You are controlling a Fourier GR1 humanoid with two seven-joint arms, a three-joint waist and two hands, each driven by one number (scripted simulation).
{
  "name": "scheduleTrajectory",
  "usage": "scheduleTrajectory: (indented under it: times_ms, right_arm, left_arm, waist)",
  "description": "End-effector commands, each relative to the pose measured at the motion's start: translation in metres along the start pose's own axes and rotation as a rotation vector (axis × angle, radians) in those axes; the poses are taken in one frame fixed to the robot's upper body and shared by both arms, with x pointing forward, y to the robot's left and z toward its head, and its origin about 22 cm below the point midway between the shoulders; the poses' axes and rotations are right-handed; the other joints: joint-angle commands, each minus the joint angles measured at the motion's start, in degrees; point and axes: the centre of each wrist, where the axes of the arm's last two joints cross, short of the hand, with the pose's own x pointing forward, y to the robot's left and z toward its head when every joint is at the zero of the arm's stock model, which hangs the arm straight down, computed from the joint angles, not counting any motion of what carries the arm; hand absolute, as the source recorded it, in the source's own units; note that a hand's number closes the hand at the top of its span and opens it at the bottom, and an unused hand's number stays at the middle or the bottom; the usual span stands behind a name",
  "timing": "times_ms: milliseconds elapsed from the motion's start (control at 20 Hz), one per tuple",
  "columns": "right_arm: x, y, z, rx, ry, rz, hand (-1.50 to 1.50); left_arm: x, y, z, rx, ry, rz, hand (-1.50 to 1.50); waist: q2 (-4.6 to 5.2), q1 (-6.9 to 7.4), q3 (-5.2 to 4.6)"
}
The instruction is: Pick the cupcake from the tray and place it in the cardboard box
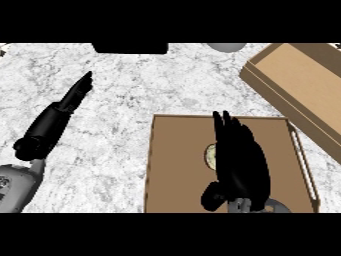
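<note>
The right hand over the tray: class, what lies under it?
Under the right hand, a pale sliver, probably the cupcake, shows on the brown tray. The hand covers the rest.

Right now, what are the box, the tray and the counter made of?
The cardboard box looks like plain matte cardboard: flat tan, thin folded walls. The tray seems wooden or brown board, with a low raised rim; I can't tell which. The counter looks like marble stone, white with grey speckled veins.
</note>
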Motion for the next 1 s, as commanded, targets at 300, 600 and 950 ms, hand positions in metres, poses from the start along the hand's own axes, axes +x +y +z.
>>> scheduleTrajectory:
  times_ms: [300, 600, 950]
  right_arm:
    - [0.033, 0.008, -0.023, -0.006, 0.272, 0.145, -1.5]
    - [0.031, 0.021, -0.03, 0.041, 0.301, 0.2, -1.5]
    - [0.021, 0.026, -0.041, 0.044, 0.335, 0.206, -1.5]
  left_arm:
    - [0.001, 0.012, 0.002, 0.0, -0.016, 0.002, 0.0]
    - [-0.001, 0.002, -0.001, 0.016, 0.002, 0.012, 0.0]
    - [-0.011, 0.001, 0.012, 0.017, 0.002, -0.001, 0.0]
  waist:
    - [-0.07, -0.09, 0.14]
    - [-0.07, -0.69, 0.15]
    - [-0.07, -1.05, 0.18]
